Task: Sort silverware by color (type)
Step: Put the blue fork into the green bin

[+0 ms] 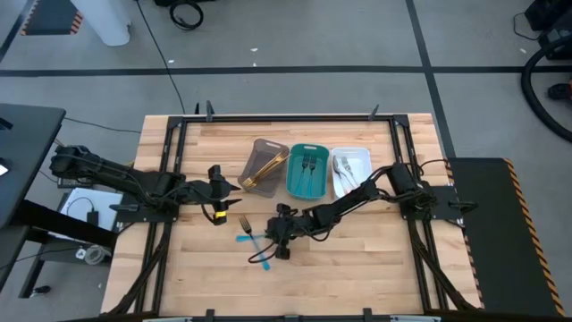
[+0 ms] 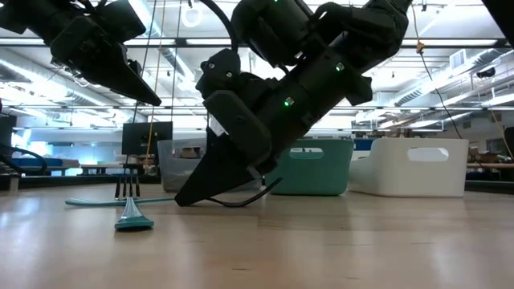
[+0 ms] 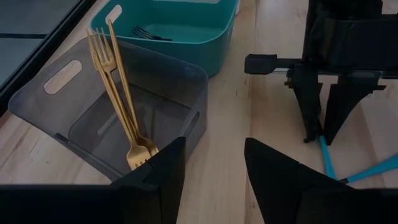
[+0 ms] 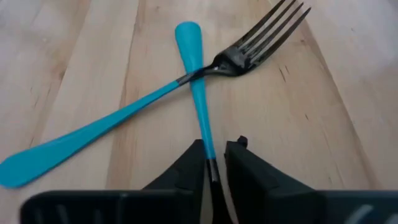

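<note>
Nearest me on the table, two blue-handled pieces lay crossed: a blue-handled fork (image 4: 124, 118) with dark tines, and under it a second blue-handled utensil (image 4: 196, 81) whose dark working end was hidden between my right gripper's (image 4: 214, 165) fingers. I had that claw down on the wood at the table's near middle, closing on the utensil's neck, I judged because the thin neck gave a surer bite than the flat handle. The fork on top was touching it, so lifting could drag it along. My left gripper (image 3: 214, 168) hung released just left of the trays, waiting. Farther off sat the grey-brown tray (image 1: 265, 148) with gold forks (image 3: 121, 93) leaning inside, then the teal tray (image 1: 306, 177) holding dark forks, where this piece belonged, and rightmost the white tray (image 1: 357, 159) with silver pieces.
</note>
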Controlling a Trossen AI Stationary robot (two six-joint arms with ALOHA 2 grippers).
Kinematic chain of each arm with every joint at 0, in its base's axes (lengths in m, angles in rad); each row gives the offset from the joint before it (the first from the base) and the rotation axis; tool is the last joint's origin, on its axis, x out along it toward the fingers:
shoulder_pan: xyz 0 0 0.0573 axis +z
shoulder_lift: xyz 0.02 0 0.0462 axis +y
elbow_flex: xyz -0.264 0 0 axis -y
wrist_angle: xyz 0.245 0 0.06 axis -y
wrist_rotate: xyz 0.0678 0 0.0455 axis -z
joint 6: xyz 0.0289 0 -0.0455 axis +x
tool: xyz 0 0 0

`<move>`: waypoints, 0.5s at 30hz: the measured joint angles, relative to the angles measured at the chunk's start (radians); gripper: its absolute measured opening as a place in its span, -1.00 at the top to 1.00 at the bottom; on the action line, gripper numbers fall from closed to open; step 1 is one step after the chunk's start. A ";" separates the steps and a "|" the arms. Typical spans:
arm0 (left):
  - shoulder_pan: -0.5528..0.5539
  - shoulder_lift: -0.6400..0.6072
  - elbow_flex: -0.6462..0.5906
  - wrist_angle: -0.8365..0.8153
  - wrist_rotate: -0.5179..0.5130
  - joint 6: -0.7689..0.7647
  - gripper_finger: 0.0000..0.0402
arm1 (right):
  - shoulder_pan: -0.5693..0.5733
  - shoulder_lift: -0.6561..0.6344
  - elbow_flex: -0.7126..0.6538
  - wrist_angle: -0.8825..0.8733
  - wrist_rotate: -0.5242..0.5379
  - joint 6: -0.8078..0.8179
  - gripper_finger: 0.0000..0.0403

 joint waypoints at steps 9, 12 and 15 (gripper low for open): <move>0.000 0.000 0.000 -0.001 0.000 0.002 0.14 | 0.002 -0.038 -0.003 -0.095 0.009 0.002 0.92; 0.000 0.000 0.000 -0.001 0.000 0.003 0.14 | 0.002 -0.039 -0.002 -0.107 0.008 0.022 0.90; 0.000 0.000 0.000 -0.001 0.000 0.003 0.14 | 0.002 -0.042 -0.001 -0.121 -0.002 0.037 0.86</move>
